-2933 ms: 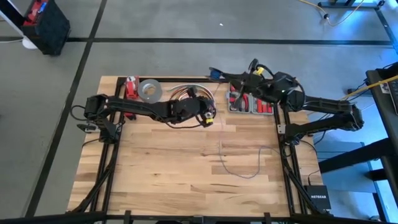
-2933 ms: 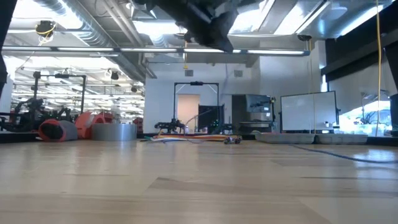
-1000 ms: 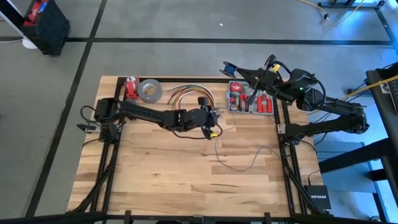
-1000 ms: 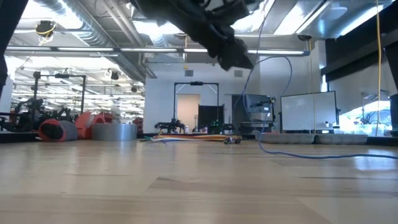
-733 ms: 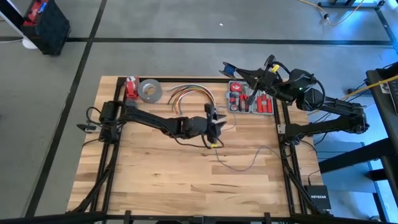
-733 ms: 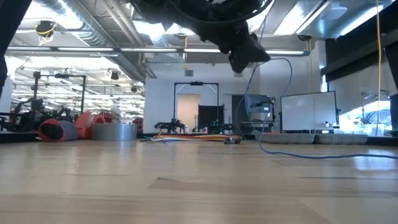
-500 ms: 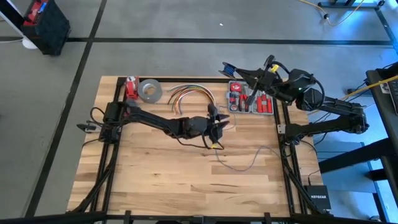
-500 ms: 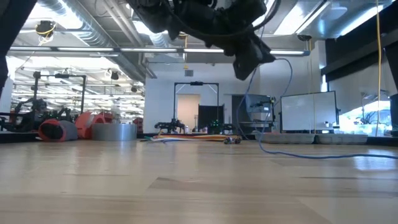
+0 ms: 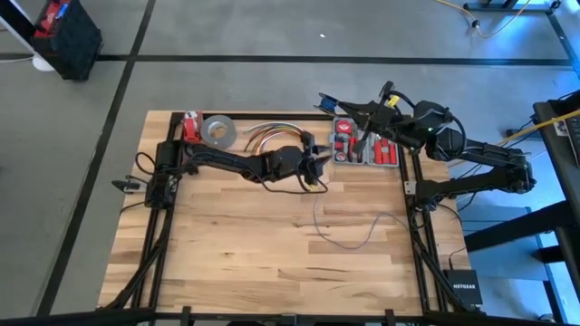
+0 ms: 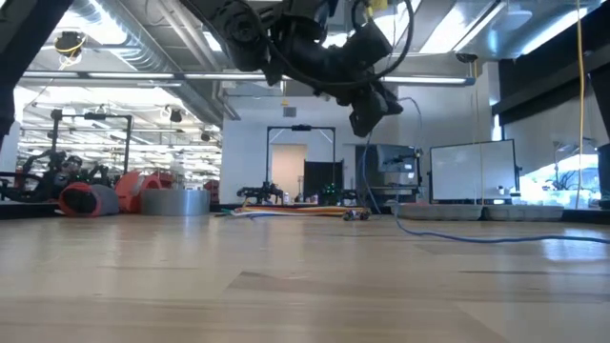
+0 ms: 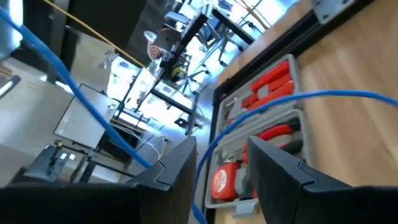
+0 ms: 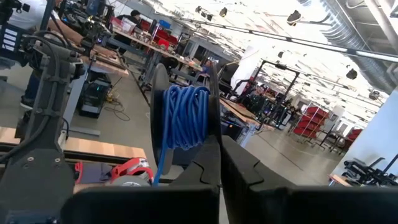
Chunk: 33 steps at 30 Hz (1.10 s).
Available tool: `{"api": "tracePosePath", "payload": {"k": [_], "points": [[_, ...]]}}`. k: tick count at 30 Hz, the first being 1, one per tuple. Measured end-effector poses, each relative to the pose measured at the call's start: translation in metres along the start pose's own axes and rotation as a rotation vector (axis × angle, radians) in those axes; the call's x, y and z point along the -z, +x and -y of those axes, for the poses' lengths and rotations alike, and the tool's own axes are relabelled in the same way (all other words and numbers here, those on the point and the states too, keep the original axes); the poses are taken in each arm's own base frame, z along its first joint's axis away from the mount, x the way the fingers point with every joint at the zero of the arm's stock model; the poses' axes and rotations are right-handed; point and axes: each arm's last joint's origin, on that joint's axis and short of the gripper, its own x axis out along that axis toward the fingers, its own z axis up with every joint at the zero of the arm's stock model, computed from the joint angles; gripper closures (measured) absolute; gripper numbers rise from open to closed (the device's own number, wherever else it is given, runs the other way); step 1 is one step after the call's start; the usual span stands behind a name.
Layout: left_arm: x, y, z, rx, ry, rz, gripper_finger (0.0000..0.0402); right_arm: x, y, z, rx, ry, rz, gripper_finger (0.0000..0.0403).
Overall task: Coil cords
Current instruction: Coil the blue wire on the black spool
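The cord is a thin blue wire. Several turns of it form a coil (image 12: 183,118) at my right gripper (image 9: 337,102), which is shut and held high beyond the table's far edge. From there the cord (image 11: 93,112) runs through the gap of my open left gripper (image 9: 319,152), which hovers beside the tool case (image 9: 365,145). It passes close to one finger (image 11: 177,177); I cannot tell whether it touches. Below that gripper (image 10: 367,114) the cord hangs down, and its slack rest (image 9: 349,243) lies curled on the wood. My right gripper holds the blue coil (image 9: 327,98) at its fingertips, lifted clear, with the turns standing upright. Dark upright edges stand on both sides of the coil (image 12: 211,106). I cannot tell whether the fingers pinch the turns or the turns lie around them.
The open tool case with red-handled tools stands at the far right. A short arched bundle of orange, red and white cables (image 9: 272,134), a grey tape roll (image 9: 217,129) and a small red object (image 9: 190,127) lie along the far edge. Bare wood fills the near half.
My left gripper has gone toward the table's far edge and the tool case, rolling about its own axis, and has opened. The cord hanging from it has swung along with it. My right gripper has kept still with the coil.
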Motion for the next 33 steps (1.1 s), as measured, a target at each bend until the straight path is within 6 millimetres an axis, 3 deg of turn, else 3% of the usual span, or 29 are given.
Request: {"api": "tracePosePath", "payload": {"k": [7, 15, 20, 26, 33], "points": [[0.005, 0.002, 0.001, 0.016, -0.009, -0.026, 0.0279, 0.000, 0.000, 0.000, 0.002, -0.002, 0.003, 0.0402], [-0.002, -0.002, 0.007, 0.026, -0.003, -0.010, 0.0393, 0.000, 0.000, 0.000, 0.003, -0.001, 0.004, 0.0402], [-0.003, -0.005, 0.015, 0.081, -0.033, -0.039, 0.0398, -0.002, 0.000, 0.001, 0.014, 0.005, 0.025, 0.0402], [0.007, -0.017, 0.043, 0.289, -0.039, -0.219, 0.0400, -0.010, -0.001, 0.006, 0.083, -0.005, 0.085, 0.0402], [0.022, -0.040, 0.072, 0.486, -0.088, -0.494, 0.0400, -0.047, -0.011, 0.031, 0.222, -0.073, 0.148, 0.0402]]}}
